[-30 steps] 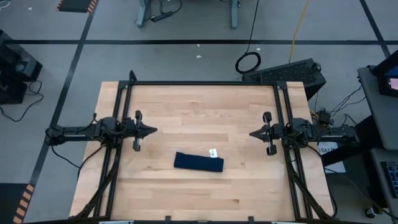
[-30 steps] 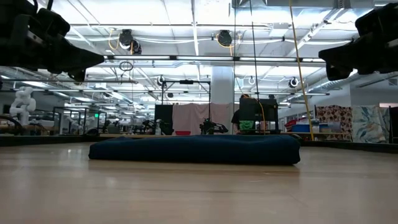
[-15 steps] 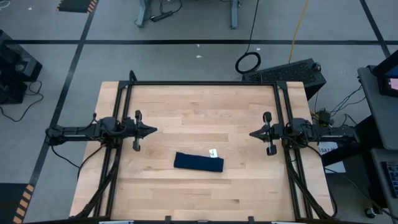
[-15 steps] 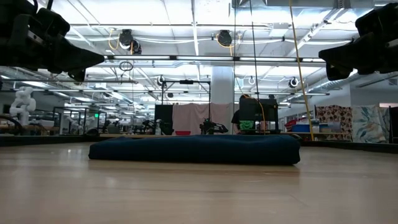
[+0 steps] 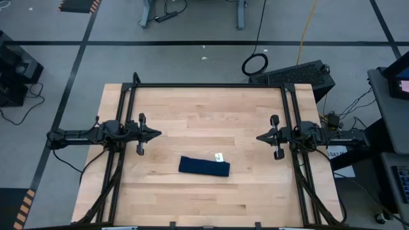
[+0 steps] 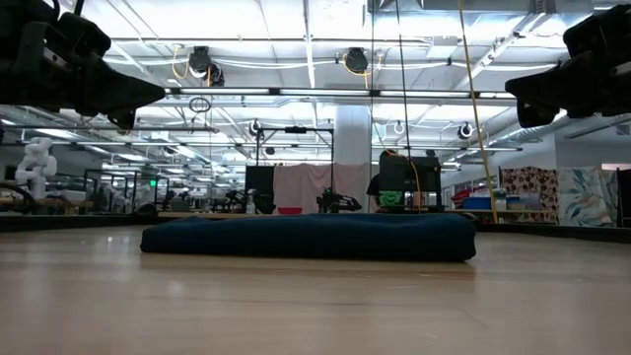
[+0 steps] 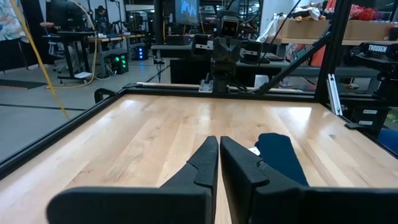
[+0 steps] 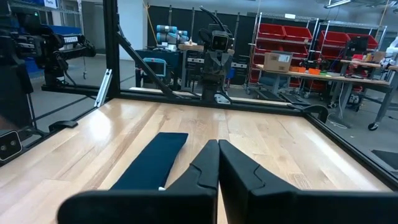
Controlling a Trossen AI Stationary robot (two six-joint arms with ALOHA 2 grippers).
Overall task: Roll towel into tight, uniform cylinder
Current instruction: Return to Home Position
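**Towel rolled on the table, both grippers closed and clear of it**

From overhead, I saw the towel [image 5: 204, 167] lying as a short, narrow navy bundle on the wooden table [image 5: 204, 105], slightly askew. Its white tag [image 5: 219, 156] stuck out from one long edge, close to the towel's right end.

The left gripper [image 5: 156, 134] sat well out past the towel's left end, on the tag side of it, with its tip pointing inward across the table. The right gripper [image 5: 259, 137] mirrored it beyond the towel's right end, also on the tag side and well apart from the cloth. Neither touched the towel, and nothing was held.

The overhead view did not let me judge the jaws; the wrist cameras did. On each arm, the two dark fingers lay together along their length with only a hairline seam between them, closed on nothing. Each wrist view also showed the towel on the wood ahead of those fingers and off to one side of them, not between them.

The table-level camera gave what the others could not: the bundle's profile. It looked low and long, rounded at both ends, a little flattened rather than truly round, and resting fully on the wood. Both arms showed above it, one over each end. The tag was not visible from there.
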